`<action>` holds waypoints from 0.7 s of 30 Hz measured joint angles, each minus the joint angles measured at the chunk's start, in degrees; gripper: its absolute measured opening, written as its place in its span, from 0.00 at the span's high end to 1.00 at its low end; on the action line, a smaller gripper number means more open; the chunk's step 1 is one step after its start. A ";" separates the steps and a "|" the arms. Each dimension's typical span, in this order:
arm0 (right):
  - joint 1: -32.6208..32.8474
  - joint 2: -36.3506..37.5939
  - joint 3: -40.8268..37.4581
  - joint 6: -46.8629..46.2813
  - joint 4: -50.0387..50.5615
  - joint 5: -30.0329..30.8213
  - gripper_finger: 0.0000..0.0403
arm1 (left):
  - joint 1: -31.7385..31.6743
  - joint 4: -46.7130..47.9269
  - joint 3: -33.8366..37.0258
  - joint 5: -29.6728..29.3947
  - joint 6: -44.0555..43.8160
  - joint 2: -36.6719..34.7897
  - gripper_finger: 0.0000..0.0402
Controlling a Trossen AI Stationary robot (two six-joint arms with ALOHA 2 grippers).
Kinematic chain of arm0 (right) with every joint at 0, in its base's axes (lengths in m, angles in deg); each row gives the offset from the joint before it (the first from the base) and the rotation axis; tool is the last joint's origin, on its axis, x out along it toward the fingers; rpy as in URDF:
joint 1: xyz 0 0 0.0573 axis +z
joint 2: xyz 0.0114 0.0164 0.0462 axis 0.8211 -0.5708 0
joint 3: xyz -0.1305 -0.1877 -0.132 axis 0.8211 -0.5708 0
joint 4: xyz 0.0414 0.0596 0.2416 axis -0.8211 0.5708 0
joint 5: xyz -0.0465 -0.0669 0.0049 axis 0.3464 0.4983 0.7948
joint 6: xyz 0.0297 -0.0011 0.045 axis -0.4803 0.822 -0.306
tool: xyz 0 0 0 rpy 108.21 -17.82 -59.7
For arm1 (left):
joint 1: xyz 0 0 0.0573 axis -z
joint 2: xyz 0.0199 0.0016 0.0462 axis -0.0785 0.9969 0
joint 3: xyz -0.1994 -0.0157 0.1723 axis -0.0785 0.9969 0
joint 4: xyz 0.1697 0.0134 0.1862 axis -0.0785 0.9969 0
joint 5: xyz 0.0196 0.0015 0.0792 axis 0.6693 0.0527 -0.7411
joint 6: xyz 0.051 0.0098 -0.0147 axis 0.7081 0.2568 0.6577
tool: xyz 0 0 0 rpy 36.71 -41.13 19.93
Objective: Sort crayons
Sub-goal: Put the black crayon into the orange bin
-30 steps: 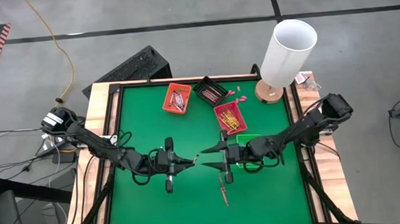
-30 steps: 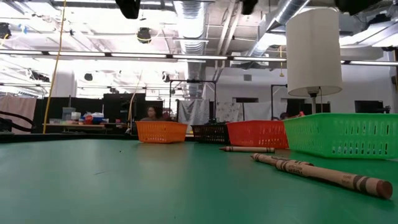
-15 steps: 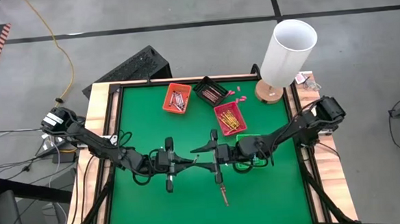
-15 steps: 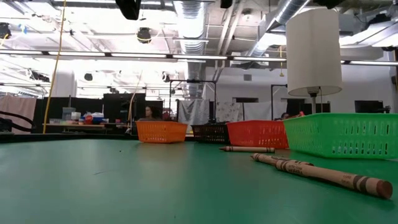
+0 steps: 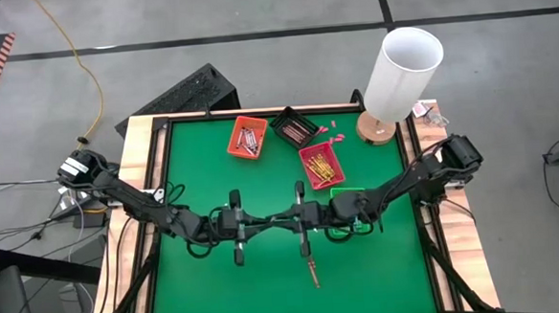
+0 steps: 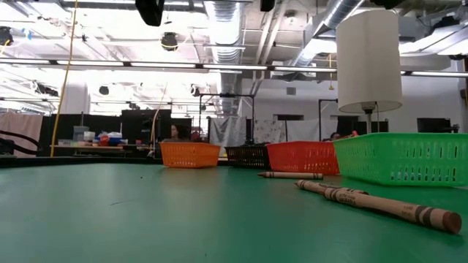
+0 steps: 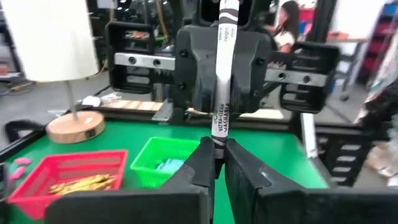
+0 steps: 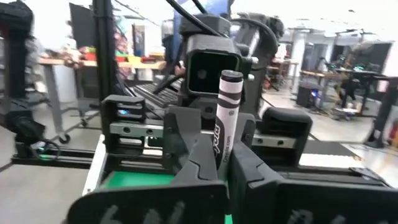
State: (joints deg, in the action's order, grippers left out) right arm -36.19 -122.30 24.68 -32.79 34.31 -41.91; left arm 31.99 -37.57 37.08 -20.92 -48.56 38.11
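A grey crayon [image 7: 221,93] with a black-printed wrapper is held above the middle of the green mat, between my two grippers, which meet tip to tip. My left gripper [image 5: 267,221] comes from the table's left and is shut on the crayon. My right gripper [image 5: 288,218] comes from the right and is shut on the same crayon [image 8: 225,118]. Three more crayons lie flat on the mat: two brown ones [image 6: 380,203] and another behind them. My left gripper pinches the crayon's near end [image 7: 217,155] between its two fingers, coming level from the table's left. The rest of the crayon sticks out past the fingertips toward the other gripper, clear of the mat. My right gripper pinches the crayon low on its wrapper [image 8: 221,155] between its two fingers, coming about level from the table's right. The crayon's blunt end [image 8: 231,78] stands free beyond the fingertips, clear of the mat.
Near the far edge stand an orange tray [image 5: 247,137], a dark tray [image 5: 294,127] and a red tray [image 5: 321,164], each holding crayons. A green tray [image 5: 347,193] sits partly under my right arm. A white lamp [image 5: 401,69] stands at the far right, with pink bits [image 5: 328,128] beside it.
My right gripper has moved toward the table's left, up to my left gripper, and has shut on the crayon that my left gripper holds. My left gripper has kept still and shut.
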 joint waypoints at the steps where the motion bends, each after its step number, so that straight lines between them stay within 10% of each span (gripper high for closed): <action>1: -0.01 0.00 0.00 0.01 0.36 0.69 0.99 | -0.01 1.14 -0.05 -0.62 -0.02 0.00 0.96; 13: -8.30 1.29 0.07 -0.54 2.93 5.24 1.00 | -0.12 24.69 -0.03 -18.95 -13.04 0.04 0.59; 21: -25.37 1.07 0.09 -11.52 11.72 -0.92 1.00 | -2.03 38.27 -0.03 -20.17 -24.59 0.02 0.54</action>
State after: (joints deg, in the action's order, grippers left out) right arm -61.56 -121.23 24.76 -44.30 46.03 -42.83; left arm 29.96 0.70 37.05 -41.09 -73.15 38.13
